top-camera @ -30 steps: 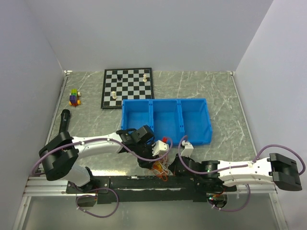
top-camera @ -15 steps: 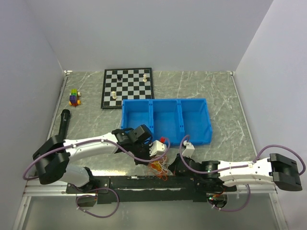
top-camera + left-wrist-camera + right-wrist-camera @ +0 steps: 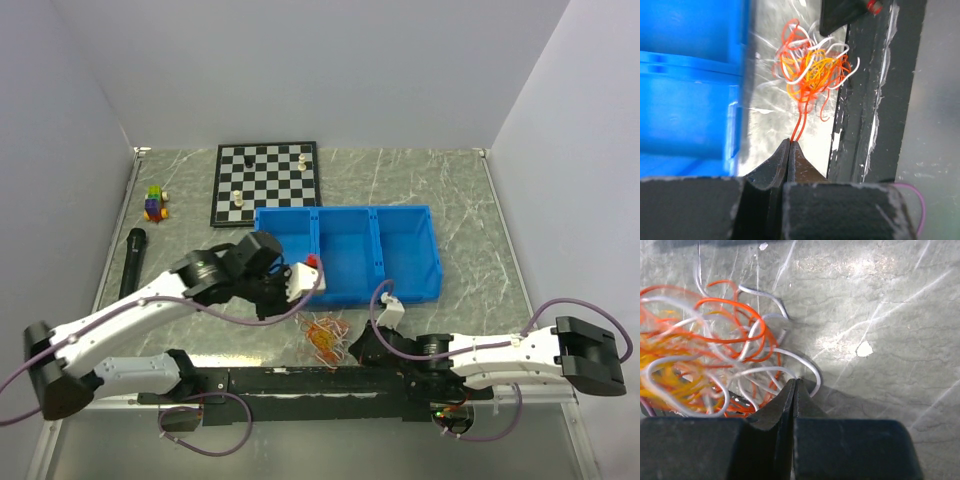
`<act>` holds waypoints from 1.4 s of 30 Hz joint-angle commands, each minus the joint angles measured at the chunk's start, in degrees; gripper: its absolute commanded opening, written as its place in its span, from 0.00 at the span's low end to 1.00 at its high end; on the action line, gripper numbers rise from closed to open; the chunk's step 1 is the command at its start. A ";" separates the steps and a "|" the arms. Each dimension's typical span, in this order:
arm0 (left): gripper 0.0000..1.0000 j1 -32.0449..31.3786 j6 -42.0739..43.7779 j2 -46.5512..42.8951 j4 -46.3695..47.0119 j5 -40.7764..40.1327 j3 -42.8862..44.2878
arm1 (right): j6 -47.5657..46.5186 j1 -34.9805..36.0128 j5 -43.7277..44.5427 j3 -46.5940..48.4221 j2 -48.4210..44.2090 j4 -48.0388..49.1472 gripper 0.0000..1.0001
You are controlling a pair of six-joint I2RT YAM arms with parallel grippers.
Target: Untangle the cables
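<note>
The cables (image 3: 325, 340) lie as one tangle of orange, red, yellow and white strands on the marble table, just behind the black rail. My left gripper (image 3: 298, 302) hangs above and left of the tangle, beside the blue bin. In the left wrist view my left gripper (image 3: 790, 142) is shut on an orange strand that runs taut back into the cables (image 3: 810, 65). My right gripper (image 3: 362, 345) sits low at the tangle's right side. In the right wrist view my right gripper (image 3: 794, 381) is shut on a white strand at the edge of the cables (image 3: 700, 355).
A blue three-compartment bin (image 3: 345, 212) stands just behind the tangle. Further back are a chessboard (image 3: 265, 185) with a few pieces and a small stack of coloured blocks (image 3: 155, 203). A black cylinder (image 3: 132, 262) lies at the left. The black rail (image 3: 300, 380) borders the near edge.
My left gripper closed on an orange strand and drew back up and left toward the bin, uncovering the tangle. The right gripper stayed shut and hardly moved.
</note>
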 commanded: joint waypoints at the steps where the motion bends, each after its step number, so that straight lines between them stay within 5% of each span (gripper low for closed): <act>1: 0.01 1.28 1.32 -4.21 -8.84 -2.73 8.47 | 0.50 0.47 -0.19 0.92 4.19 -6.92 0.00; 9: 0.01 1.46 2.11 -10.19 -6.85 -14.33 22.61 | 2.35 0.65 0.07 2.42 6.31 -10.18 0.00; 30: 0.05 1.81 1.94 -12.92 11.70 -18.91 50.05 | 7.88 1.79 1.92 5.84 6.40 -20.37 0.00; 42: 0.11 2.95 -0.79 -17.66 14.26 -18.56 40.40 | 4.38 3.72 10.00 13.75 -1.32 -28.10 0.00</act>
